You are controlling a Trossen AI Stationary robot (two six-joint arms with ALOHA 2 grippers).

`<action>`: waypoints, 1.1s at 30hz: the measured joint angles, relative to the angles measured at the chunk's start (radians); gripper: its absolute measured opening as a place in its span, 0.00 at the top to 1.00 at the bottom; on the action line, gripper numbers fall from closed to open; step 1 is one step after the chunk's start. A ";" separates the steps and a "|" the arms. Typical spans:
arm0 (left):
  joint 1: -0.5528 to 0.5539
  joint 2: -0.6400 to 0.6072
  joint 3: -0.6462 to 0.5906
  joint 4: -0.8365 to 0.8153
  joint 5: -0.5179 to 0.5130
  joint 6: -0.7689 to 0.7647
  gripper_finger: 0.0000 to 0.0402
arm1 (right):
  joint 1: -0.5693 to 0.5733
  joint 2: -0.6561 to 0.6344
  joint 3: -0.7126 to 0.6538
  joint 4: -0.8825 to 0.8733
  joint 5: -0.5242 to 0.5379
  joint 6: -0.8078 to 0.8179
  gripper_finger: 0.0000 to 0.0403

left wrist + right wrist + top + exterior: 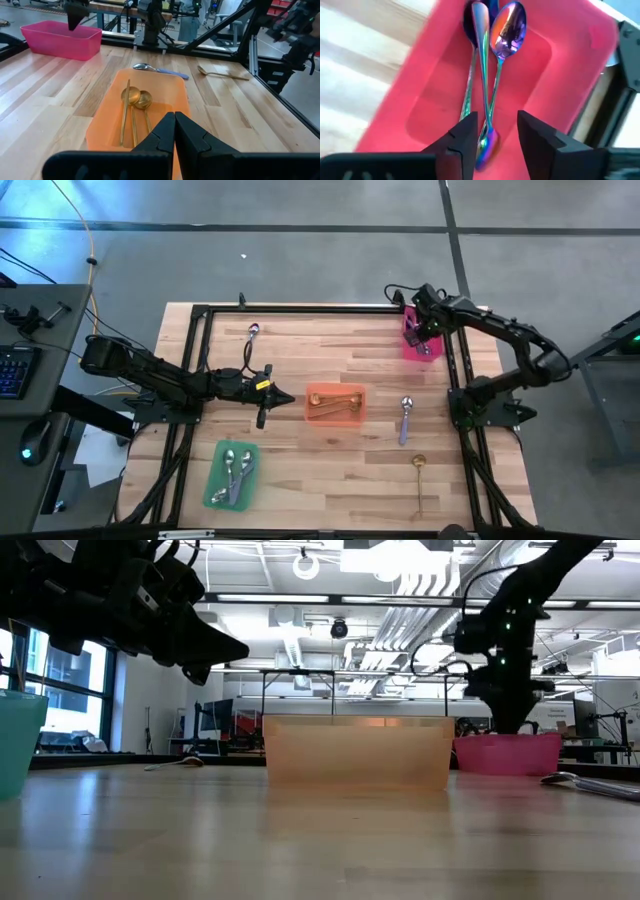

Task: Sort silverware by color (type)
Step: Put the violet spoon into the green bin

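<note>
Across the pale wood-plank table (340,470), three smooth rectangular plastic trays with rounded corners are set out: green (215,485) at the near left, translucent orange (335,416) at centre, pink (409,344) at the far right.

Silverware, slim polished metal:
- Pink tray: three iridescent rainbow utensils (487,75) lying crossed; one shows a glossy purple-blue spoon bowl.
- Orange tray: two gold spoons (134,102) lying side by side, bowls touching, and a third gold piece alongside.
- Green tray: silver pieces (236,471), three bowls visible; the exact count cannot be told.
- Loose on the table: one purple-handled spoon (404,420) just right of the orange tray, one gold spoon (420,480) at the near right, and one small purple-handled spoon (252,338) at the far left.

Right gripper (496,127): positioned directly over the pink tray at the far right corner. Its two dark, matte, wedge-shaped fingers are spread apart, with the iridescent utensils lying in the tray beneath the gap. Nothing is held.

Left gripper (174,131): positioned above the table just left of the orange tray, pointing toward it. Its fingers are pressed together with only a thin seam between them, and nothing is pinched.
</note>
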 joint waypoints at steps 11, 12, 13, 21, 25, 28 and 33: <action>0.000 0.000 0.000 -0.009 0.000 0.000 1.00 | 0.390 -0.229 -0.040 -0.049 0.031 0.328 0.98; 0.000 0.000 0.000 -0.009 0.000 0.000 1.00 | 0.445 -0.244 -0.052 -0.049 0.041 0.390 0.97; 0.000 0.000 0.000 -0.009 0.000 0.000 1.00 | 0.504 -0.254 -0.067 -0.049 0.055 0.455 0.95; 0.000 0.000 0.000 -0.009 0.000 0.000 1.00 | 1.007 -0.257 -0.205 -0.026 0.192 1.011 0.93; 0.000 0.000 0.000 -0.009 0.001 0.001 1.00 | 1.221 -0.226 -0.232 -0.010 0.274 1.267 0.90; 0.000 0.000 0.000 -0.010 0.001 0.001 1.00 | 1.324 -0.173 -0.235 -0.011 0.298 1.416 0.84; 0.000 0.000 0.000 -0.010 0.001 0.000 1.00 | 1.390 -0.038 -0.236 -0.012 0.283 1.570 0.72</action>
